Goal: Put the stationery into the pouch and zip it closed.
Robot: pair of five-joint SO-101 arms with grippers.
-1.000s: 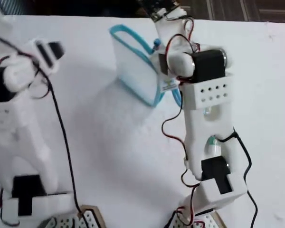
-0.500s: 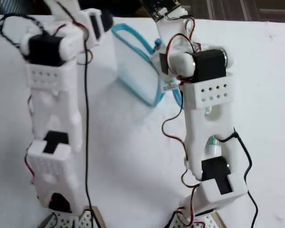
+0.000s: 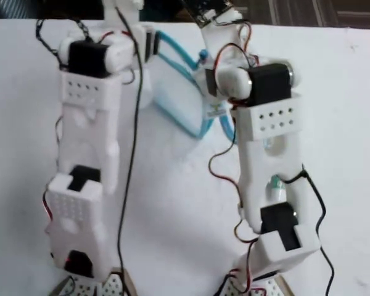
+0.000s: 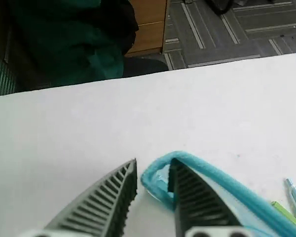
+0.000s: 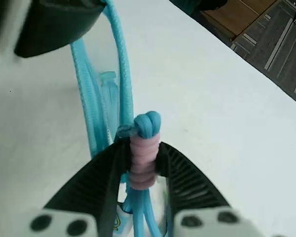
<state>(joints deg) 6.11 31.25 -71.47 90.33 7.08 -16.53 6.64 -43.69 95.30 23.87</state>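
Probably light, limp, easy to drag and apt to fold: clear, thin pouch [image 3: 179, 102] with blue zip rim [image 5: 85, 94], seemingly propped on edge on the white counter [image 3: 172, 203], toward its far side. Best taken by the firmer blue rim or the pull cord [image 5: 141, 155], never by the slick, yielding clear wall. Pink-wrapped pull cord clamped between the right fingers [image 5: 104, 183]; rim's end loop straddled by the left fingers [image 4: 111, 202], parted and not yet pinching it.
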